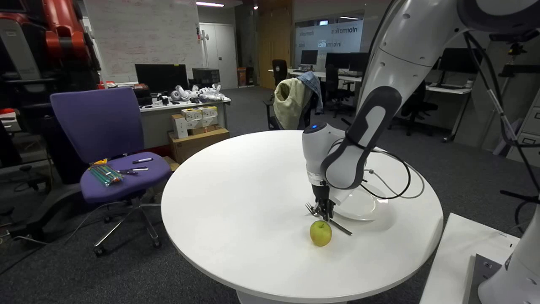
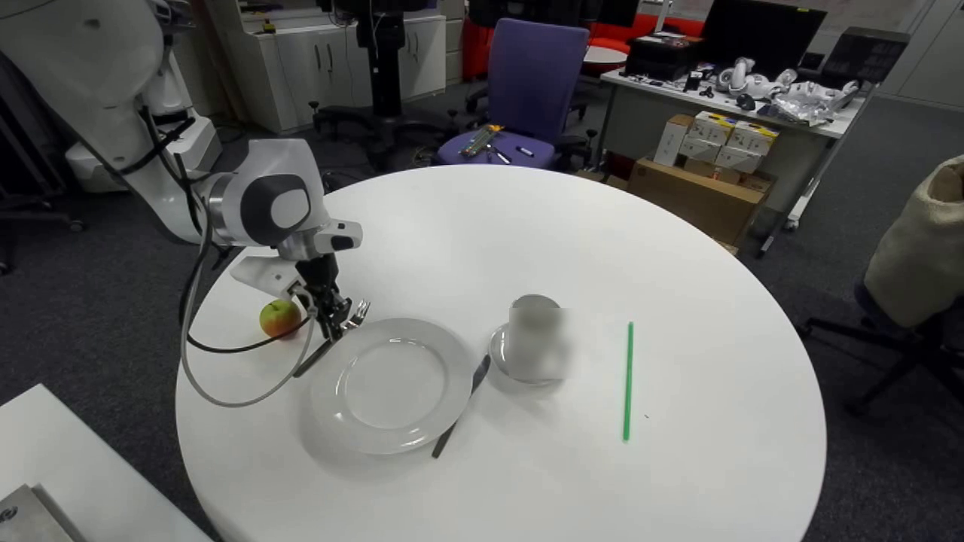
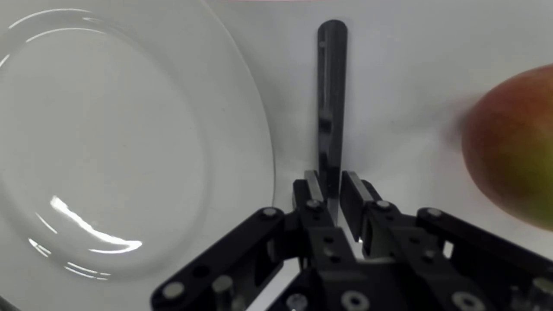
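Note:
My gripper [image 1: 326,216] points down at the round white table and has its two fingers close against the sides of a fork. The fork's dark handle [image 3: 332,86] runs between the fingertips [image 3: 328,179] in the wrist view. Its tines show past the fingers in both exterior views; they are hidden in the wrist view. The fork lies at or very near the table surface. A white plate [image 3: 129,142] is beside the fork; it also shows in an exterior view [image 2: 392,391]. A red and yellow-green apple [image 1: 320,233] is on the fork's opposite side, apart from the fingers [image 2: 334,331].
A knife [image 2: 446,440] lies partly beside the plate. A saucer [image 2: 498,354] bears a blurred pale thing [image 2: 536,339], perhaps a cup. A green stick [image 2: 628,384] lies farther off. The arm's cables [image 2: 241,403] hang low near the plate. A purple chair [image 1: 101,122] stands beyond the table edge.

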You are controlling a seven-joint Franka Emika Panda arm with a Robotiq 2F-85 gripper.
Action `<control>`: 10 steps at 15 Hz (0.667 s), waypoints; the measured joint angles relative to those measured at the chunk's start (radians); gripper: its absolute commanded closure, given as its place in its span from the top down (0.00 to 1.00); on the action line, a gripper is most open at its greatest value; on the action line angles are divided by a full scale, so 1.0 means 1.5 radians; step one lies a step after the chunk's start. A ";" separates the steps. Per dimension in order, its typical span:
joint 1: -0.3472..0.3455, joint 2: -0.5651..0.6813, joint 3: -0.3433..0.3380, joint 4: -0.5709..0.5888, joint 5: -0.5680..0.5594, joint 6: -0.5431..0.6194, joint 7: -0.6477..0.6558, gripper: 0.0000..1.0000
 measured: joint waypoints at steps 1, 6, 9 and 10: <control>0.001 -0.002 -0.003 0.000 -0.007 0.002 0.006 0.24; 0.017 -0.022 -0.025 -0.003 -0.040 0.010 0.039 0.23; 0.017 -0.038 -0.034 -0.006 -0.057 0.010 0.055 0.24; 0.017 -0.044 -0.038 -0.008 -0.060 0.010 0.058 0.24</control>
